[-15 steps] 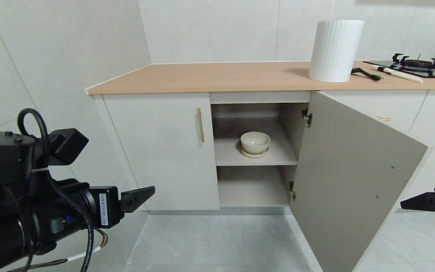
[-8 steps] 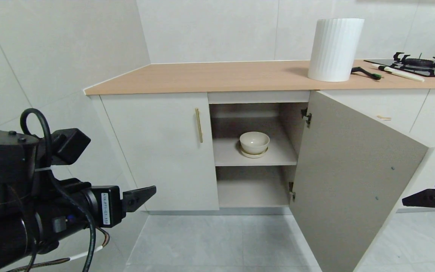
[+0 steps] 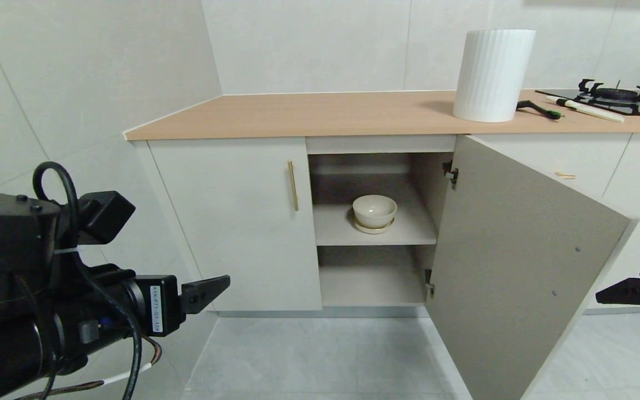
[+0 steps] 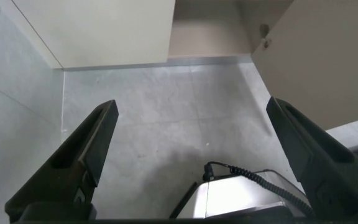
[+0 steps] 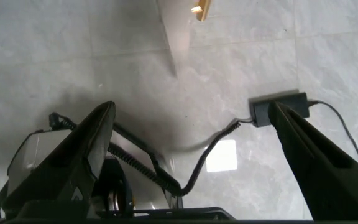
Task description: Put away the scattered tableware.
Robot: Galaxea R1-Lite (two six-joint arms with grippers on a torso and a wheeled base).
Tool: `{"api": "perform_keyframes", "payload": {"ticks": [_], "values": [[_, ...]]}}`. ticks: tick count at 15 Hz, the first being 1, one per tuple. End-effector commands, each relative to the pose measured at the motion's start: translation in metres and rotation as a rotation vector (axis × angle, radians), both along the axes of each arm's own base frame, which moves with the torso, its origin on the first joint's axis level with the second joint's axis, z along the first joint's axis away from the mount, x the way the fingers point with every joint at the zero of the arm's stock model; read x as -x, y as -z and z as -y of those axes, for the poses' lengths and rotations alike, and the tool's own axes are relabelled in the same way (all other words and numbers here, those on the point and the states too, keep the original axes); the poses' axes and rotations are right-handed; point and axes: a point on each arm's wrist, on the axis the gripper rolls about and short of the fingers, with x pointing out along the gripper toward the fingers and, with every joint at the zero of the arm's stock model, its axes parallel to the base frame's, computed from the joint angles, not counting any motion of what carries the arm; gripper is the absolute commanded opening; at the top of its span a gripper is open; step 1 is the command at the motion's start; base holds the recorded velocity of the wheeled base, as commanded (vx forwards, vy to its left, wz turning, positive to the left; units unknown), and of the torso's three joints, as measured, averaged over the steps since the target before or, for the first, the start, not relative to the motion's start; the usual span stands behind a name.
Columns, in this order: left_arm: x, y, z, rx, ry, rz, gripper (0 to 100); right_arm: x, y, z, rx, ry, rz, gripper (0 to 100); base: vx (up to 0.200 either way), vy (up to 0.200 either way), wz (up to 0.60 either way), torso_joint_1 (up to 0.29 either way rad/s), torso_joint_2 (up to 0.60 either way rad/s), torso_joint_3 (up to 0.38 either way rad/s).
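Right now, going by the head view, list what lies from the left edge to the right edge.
left gripper → gold handle → bowl → white ribbed canister → black-handled tool → right gripper. The open cabinet door spans several of these, so it is left out.

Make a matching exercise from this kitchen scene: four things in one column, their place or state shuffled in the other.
1. bowl
2. white ribbed canister
3. left cabinet door
4. right cabinet door

A. swung open
B. shut
C. standing on the countertop
D. on a saucer on the middle shelf

Pairs: 1-D, 2-C, 3-B, 4-A
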Motion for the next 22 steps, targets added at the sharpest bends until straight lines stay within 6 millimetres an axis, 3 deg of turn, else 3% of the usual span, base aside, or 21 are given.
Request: {"api": "perform_keyframes", "payload": {"ticks": [1,3,7,15,22], "values": [[-0.001,0.001,0.001,-0.003,0.001,-0.005,100,-0.001,0.000,0.000,0.001,0.000,-0.002,100,0.000,-0.200,0.00,-0.002,0.01,0.007],[0.001,0.003,0.000,-0.006,0.004,-0.007,100,0.001,0.000,0.000,0.003,0.002,-0.001,100,0.000,-0.200,0.00,0.007,0.00,0.002],[0.001,0.003,0.000,-0.006,0.004,-0.007,100,-0.004,0.005,0.001,0.041,0.032,-0.029,100,0.000,0.000,0.00,0.000,0.00,0.000],[-0.002,0.002,-0.004,0.009,-0.022,-0.004,100,-0.058,0.032,0.024,0.041,0.200,0.061,100,0.000,0.000,0.00,0.000,0.00,0.000],[-0.001,0.001,-0.007,0.034,-0.026,0.051,100,-0.079,0.058,0.015,-0.020,0.142,0.102,100,0.000,0.000,0.00,0.000,0.00,0.000]]}}
